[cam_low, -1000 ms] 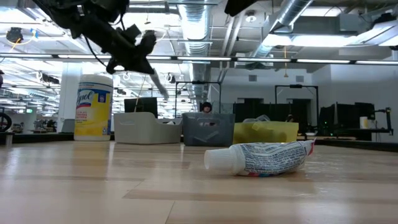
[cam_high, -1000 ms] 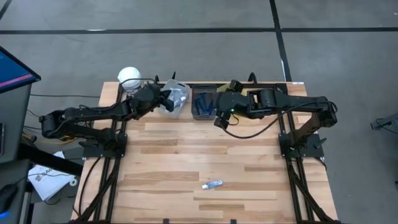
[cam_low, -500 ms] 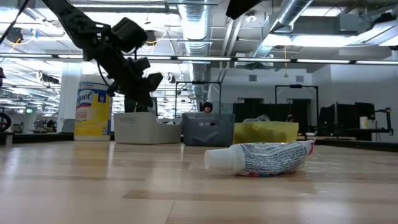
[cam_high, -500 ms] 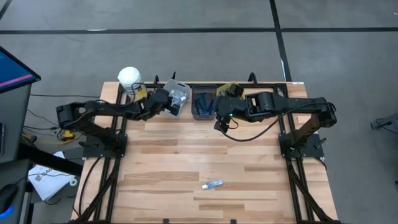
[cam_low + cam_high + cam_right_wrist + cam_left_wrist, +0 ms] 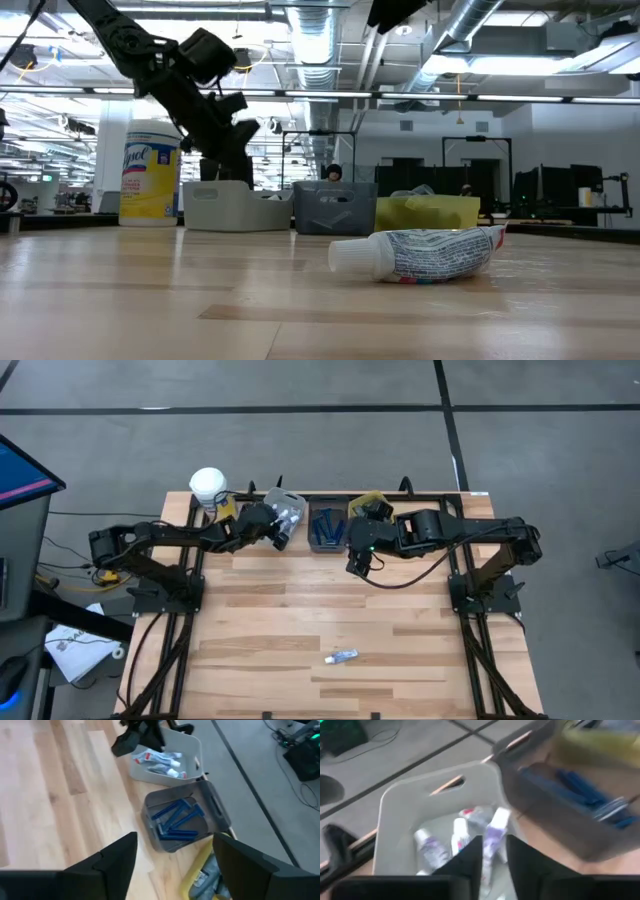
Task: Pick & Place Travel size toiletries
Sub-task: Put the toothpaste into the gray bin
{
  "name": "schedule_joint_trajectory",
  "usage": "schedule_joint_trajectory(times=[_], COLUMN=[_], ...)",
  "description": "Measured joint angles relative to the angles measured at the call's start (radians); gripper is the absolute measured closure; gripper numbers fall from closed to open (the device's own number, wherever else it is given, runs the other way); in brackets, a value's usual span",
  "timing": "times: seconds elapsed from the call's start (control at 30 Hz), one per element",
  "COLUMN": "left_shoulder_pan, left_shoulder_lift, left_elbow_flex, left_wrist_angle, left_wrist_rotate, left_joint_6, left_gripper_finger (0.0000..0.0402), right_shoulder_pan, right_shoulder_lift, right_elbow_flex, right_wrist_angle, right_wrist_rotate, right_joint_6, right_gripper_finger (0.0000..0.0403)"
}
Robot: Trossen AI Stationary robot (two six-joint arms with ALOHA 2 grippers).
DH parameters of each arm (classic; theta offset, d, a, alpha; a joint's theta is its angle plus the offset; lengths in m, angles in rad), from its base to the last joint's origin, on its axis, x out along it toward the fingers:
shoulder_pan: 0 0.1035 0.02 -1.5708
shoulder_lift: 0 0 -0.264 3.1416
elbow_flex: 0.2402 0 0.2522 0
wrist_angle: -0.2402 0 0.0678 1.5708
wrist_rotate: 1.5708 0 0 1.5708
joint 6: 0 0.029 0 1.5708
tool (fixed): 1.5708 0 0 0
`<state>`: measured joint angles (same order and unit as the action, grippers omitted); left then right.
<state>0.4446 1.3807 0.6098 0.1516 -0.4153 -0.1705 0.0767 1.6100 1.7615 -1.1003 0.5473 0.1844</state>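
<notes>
Here a white tube (image 5: pixel 491 840) is clamped upright between the left gripper's (image 5: pixel 492 851) fingers, cap up, over the grey bin (image 5: pixel 400 820); the right gripper (image 5: pixel 172 852) is spread wide.

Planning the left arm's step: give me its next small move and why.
Probably open the left gripper and let go. It appears to pinch a white tube directly above the light grey bin, where similar tubes already lie, so releasing should drop it in. The right gripper waits open near the bins.
</notes>
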Motion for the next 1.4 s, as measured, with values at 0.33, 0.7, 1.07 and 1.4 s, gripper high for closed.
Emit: schedule_joint_trajectory(times=[0.33, 0.7, 1.07, 1.4], left_shoulder_pan=[-0.053, -0.211, -0.413, -0.488], left_shoulder_lift=[-0.319, -0.673, -0.707, -0.668], left_elbow_flex=[0.0, 0.0, -0.002, 0.0], left_wrist_angle=[0.0, -0.019, -0.069, -0.063], left_wrist_rotate=[0.031, 0.135, 0.136, 0.136], left_joint_6=[-0.04, -0.083, -0.168, -0.213], left_gripper_finger=[0.0178, 0.0169, 0.0183, 0.0183], right_shoulder_pan=[0.103, 0.302, 0.459, 0.486], right_shoulder_lift=[-0.002, 0.05, 0.287, 0.388], right_elbow_flex=[-0.028, -0.279, -0.294, -0.294], right_wrist_angle=[-0.041, 0.141, 0.218, 0.251], right_wrist_rotate=[-0.17, -0.343, -0.394, -0.394], right_joint_6=[0.004, 0.078, 0.028, 0.026], right_gripper_finger=[0.0133, 0.0133, 0.0133, 0.0133])
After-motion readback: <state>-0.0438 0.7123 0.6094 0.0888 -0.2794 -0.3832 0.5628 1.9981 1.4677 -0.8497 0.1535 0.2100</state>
